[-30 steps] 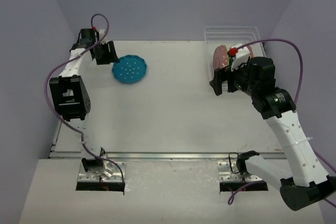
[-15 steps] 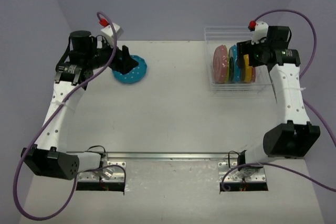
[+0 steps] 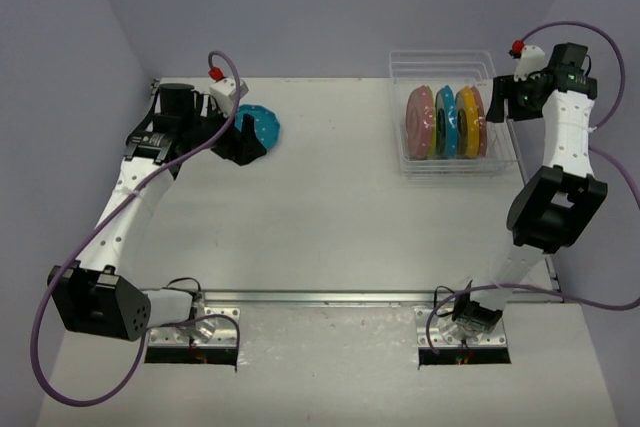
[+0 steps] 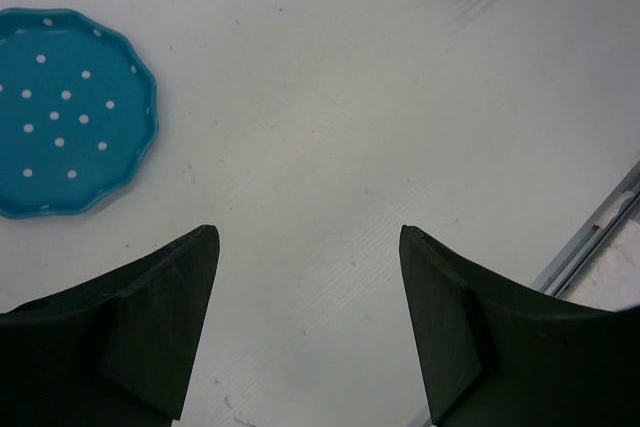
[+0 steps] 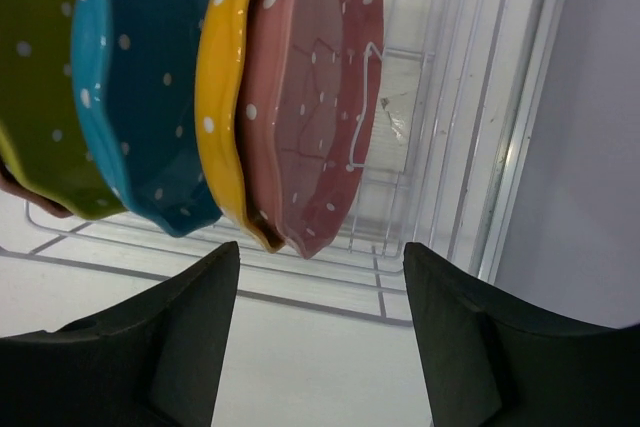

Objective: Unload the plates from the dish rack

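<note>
1. Top external view: white table (image 3: 330, 217), with the clear dish rack (image 3: 445, 59) at its far right corner. Liable to slide or tip under any sideways drag on a plate wedged in its slot.
2. Right gripper (image 5: 320, 257) just right of the rack, jaws apart and empty, facing the end of the plate row. Risk of catching two rims at once, or of knocking the rack wall.
3. Left gripper (image 4: 306, 247) far left of the rack, jaws apart, nothing between them.
4. Plates on edge inside the rack, packed close: pink plate (image 5: 320, 97) nearest the right gripper, then orange-yellow plate (image 5: 222, 97), racked blue plate (image 5: 140, 87), yellow-green plate (image 5: 40, 77). Glossy scalloped rims, so likely to slip from a shallow pinch.
5. Loose blue plate (image 4: 65, 112) flat on the table, far left of the rack, just beside the left gripper.
6. No brand, label or writing legible.
</note>
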